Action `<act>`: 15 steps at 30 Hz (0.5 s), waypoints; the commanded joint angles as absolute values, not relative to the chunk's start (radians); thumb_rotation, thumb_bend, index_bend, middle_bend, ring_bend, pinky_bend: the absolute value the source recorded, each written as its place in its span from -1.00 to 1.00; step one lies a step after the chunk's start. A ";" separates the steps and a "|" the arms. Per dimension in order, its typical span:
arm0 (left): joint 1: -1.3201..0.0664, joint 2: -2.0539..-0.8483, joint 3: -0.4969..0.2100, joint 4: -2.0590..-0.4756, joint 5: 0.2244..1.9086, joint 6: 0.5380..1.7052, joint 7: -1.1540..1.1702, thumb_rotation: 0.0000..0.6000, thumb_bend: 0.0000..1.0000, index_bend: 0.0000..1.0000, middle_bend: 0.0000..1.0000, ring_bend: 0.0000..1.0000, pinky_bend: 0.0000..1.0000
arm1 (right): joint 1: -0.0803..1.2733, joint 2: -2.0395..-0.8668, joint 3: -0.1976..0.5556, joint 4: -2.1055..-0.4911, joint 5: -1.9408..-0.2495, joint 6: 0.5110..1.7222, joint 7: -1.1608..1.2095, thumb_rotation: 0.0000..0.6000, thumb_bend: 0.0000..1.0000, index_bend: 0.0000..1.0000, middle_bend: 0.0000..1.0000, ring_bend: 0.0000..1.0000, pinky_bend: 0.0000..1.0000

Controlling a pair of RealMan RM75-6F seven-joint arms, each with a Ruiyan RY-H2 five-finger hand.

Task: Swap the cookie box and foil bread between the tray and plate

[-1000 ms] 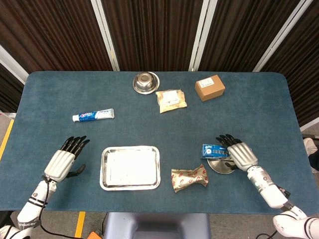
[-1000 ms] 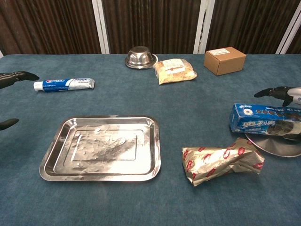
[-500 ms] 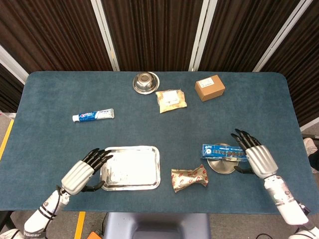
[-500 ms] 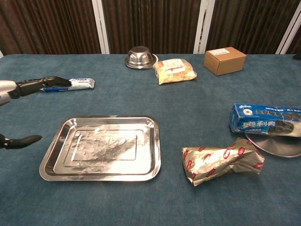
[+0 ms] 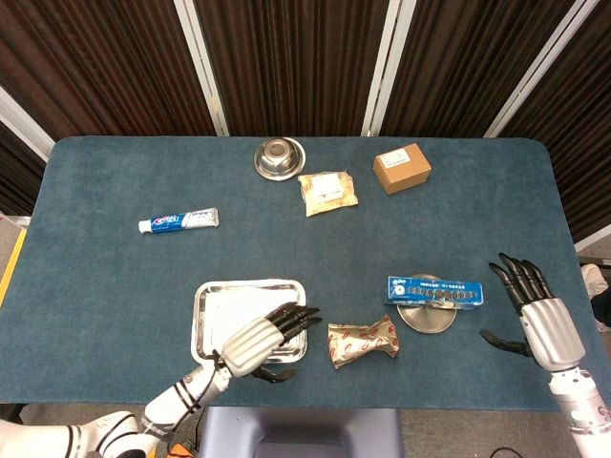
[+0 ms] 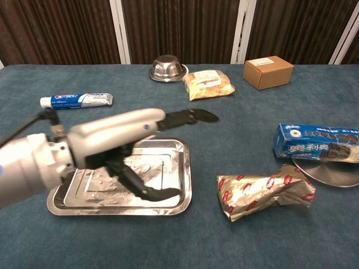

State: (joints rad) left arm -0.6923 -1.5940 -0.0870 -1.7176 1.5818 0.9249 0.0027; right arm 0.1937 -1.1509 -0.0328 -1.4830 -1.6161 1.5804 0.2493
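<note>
Blue cardboard, the cookie box lies on my plate at the right of the table, its long axis running left to right and both ends overhanging the small round metal dish. The foil bread sits on the cloth between plate and tray, near the front edge, its long axis also left to right but tilted, the right end a little farther from me. My left hand hangs over the near right corner of the tray, fingers apart and stretched toward the bread, thumb dropped below, holding nothing. My right hand is off to the right of the plate, fingers spread and pointing away from me, empty. Only the head view shows that right hand; in the chest view it is out of frame, and the plate is cut off at the right edge. The chest view's left hand looms large and hides much of the tray's far left part.
</note>
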 commanded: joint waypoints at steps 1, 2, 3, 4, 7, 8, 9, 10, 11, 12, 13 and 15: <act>-0.778 -1.704 -0.149 -1.705 1.478 0.822 0.065 1.00 -0.42 -1.00 -1.00 -1.00 -1.00 | 0.194 -1.126 -0.020 -1.490 -1.596 1.553 0.293 1.00 -0.61 -1.00 -1.00 -1.00 -0.79; -0.792 -1.726 -0.157 -1.694 1.462 0.810 0.084 1.00 -0.43 -1.00 -1.00 -1.00 -1.00 | 0.194 -1.120 -0.018 -1.490 -1.595 1.549 0.307 1.00 -0.60 -1.00 -1.00 -1.00 -0.79; -0.804 -1.749 -0.165 -1.683 1.447 0.801 0.103 1.00 -0.43 -1.00 -1.00 -1.00 -1.00 | 0.194 -1.115 -0.015 -1.490 -1.594 1.547 0.320 1.00 -0.60 -1.00 -1.00 -1.00 -0.79; -0.820 -1.779 -0.173 -1.665 1.428 0.792 0.130 1.00 -0.43 -1.00 -1.00 -1.00 -1.00 | 0.193 -1.109 -0.013 -1.489 -1.593 1.546 0.338 1.00 -0.60 -1.00 -1.00 -1.00 -0.79; -0.853 -1.855 -0.190 -1.600 1.386 0.784 0.199 1.00 -0.43 -1.00 -1.00 -1.00 -1.00 | 0.190 -1.092 -0.012 -1.488 -1.600 1.544 0.379 1.00 -0.61 -1.00 -1.00 -1.00 -0.79; -0.861 -1.879 -0.193 -1.575 1.375 0.787 0.219 1.00 -0.43 -1.00 -1.00 -1.00 -1.00 | 0.189 -1.088 -0.012 -1.487 -1.602 1.544 0.389 1.00 -0.61 -1.00 -1.00 -1.00 -0.79; -0.867 -1.903 -0.196 -1.550 1.366 0.790 0.236 1.00 -0.43 -1.00 -1.00 -1.00 -1.00 | 0.188 -1.083 -0.012 -1.487 -1.604 1.543 0.399 1.00 -0.61 -1.00 -1.00 -1.00 -0.79; -0.875 -1.933 -0.199 -1.516 1.358 0.798 0.254 1.00 -0.43 -1.00 -1.00 -1.00 -1.00 | 0.187 -1.078 -0.013 -1.487 -1.610 1.542 0.414 1.00 -0.61 -1.00 -1.00 -1.00 -0.80; -0.881 -1.961 -0.199 -1.479 1.361 0.812 0.272 1.00 -0.43 -1.00 -1.00 -1.00 -1.00 | 0.186 -1.072 -0.014 -1.487 -1.613 1.541 0.431 1.00 -0.61 -1.00 -1.00 -1.00 -0.80; -0.886 -1.980 -0.196 -1.451 1.370 0.824 0.284 1.00 -0.43 -1.00 -1.00 -1.00 -1.00 | 0.185 -1.067 -0.013 -1.486 -1.614 1.541 0.440 1.00 -0.61 -1.00 -1.00 -1.00 -0.80; -0.890 -1.997 -0.192 -1.425 1.378 0.833 0.292 1.00 -0.43 -1.00 -1.00 -1.00 -0.99 | 0.184 -1.065 -0.011 -1.485 -1.614 1.543 0.447 1.00 -0.61 -1.00 -1.00 -1.00 -0.80; -0.897 -2.028 -0.184 -1.375 1.384 0.841 0.299 1.00 -0.43 -1.00 -1.00 -1.00 -0.99 | 0.181 -1.062 -0.007 -1.481 -1.617 1.548 0.454 1.00 -0.61 -1.00 -1.00 -1.00 -0.80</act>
